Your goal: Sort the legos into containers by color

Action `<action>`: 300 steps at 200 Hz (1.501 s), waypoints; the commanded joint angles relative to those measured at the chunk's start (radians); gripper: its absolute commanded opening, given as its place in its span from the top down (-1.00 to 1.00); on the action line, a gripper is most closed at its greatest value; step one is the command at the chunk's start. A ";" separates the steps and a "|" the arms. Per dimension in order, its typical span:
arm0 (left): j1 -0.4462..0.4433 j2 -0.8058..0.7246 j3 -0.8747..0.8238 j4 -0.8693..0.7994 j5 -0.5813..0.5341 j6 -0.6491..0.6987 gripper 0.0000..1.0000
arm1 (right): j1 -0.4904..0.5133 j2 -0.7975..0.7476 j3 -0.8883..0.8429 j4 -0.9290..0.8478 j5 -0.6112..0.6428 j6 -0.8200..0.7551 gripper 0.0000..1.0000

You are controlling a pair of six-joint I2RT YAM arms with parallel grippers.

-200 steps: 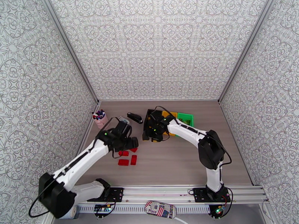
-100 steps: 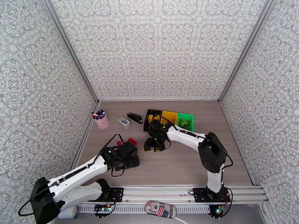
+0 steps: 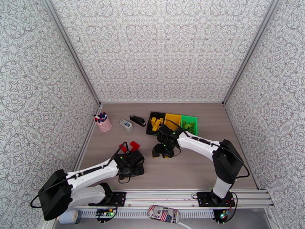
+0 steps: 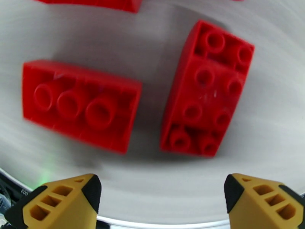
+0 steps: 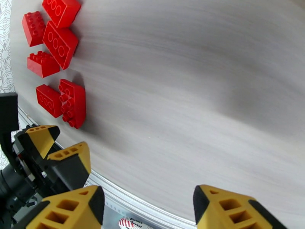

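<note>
Hovering over the red legos (image 4: 206, 88) mid-frame in the left wrist view, the left gripper (image 4: 160, 191) stood open and empty; picking likely required lowering astride one brick. The right gripper (image 5: 148, 205) gaped empty below the containers (image 3: 174, 118).

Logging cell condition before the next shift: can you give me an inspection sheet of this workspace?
Surface: wood-grain table, no spills seen.
Job's things: red legos loose by the left arm; black bin holds yellow legos; green bin holds green legos; yellow bin, contents unclear.
Clutter: pink pen cup, white box, black stapler, back left.
Grippers: left gripper open over two red legos; right gripper open, nothing between its fingers.
Cables: black cable loops off the left arm.
Surroundings: patterned walls; metal rail at near edge.
</note>
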 commanded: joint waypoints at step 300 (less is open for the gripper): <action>0.147 0.410 0.470 0.044 0.227 0.393 0.37 | -0.202 -0.264 -0.215 0.041 0.098 0.082 -0.23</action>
